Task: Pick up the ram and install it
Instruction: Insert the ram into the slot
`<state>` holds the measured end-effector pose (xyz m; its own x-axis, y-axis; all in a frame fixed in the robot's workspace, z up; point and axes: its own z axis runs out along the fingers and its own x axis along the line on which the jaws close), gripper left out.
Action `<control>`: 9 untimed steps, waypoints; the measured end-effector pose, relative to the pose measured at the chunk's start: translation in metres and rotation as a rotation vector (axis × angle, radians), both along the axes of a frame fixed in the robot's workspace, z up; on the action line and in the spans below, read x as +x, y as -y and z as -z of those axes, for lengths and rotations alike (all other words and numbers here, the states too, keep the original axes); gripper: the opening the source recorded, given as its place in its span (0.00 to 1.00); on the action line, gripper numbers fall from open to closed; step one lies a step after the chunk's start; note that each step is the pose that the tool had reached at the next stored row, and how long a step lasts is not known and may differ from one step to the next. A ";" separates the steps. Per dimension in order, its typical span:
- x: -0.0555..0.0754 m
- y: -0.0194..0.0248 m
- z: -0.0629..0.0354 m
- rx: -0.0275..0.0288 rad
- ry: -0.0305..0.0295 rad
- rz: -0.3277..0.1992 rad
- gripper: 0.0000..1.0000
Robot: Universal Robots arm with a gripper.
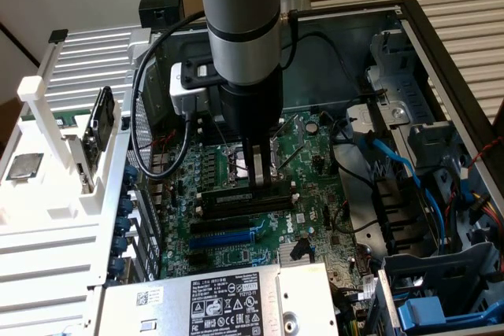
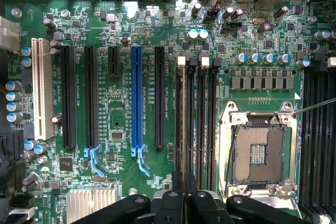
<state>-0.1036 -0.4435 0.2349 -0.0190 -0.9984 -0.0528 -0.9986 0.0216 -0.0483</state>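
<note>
Gripper (image 1: 257,181) pinches the ram (image 1: 230,196), edge-down just beside the socket (image 2: 257,153); even, straight downward pressure should seat it without bending.

Exterior cam is set high, off to one side of the open PC case (image 1: 354,25). It is angled down from moderate range, w/ the arm (image 1: 240,21) seen in the foreground. Wrist cam is pointed straight down, close over the motherboard (image 2: 121,114). Shared by both views: the board's memory slots (image 2: 202,119) and CPU socket (image 2: 260,153).
</note>
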 end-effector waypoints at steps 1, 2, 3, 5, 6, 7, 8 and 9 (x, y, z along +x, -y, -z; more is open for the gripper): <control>0.000 0.0000 0.0001 -0.0001 0.0000 0.000 0.12; 0.000 0.0001 0.0002 -0.0002 -0.0001 0.000 0.12; 0.000 0.0000 0.0004 -0.0001 0.0000 0.000 0.12; 0.000 0.0000 0.0006 -0.0002 -0.0001 0.000 0.12; 0.000 0.0000 0.0006 -0.0001 -0.0001 0.000 0.12; 0.000 0.0000 0.0007 0.0000 -0.0002 0.000 0.12; 0.000 0.0002 0.0008 0.0002 -0.0003 0.000 0.12; 0.000 0.0003 0.0008 0.0001 -0.0005 0.000 0.12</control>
<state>-0.1035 -0.4438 0.2341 -0.0191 -0.9984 -0.0529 -0.9986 0.0217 -0.0478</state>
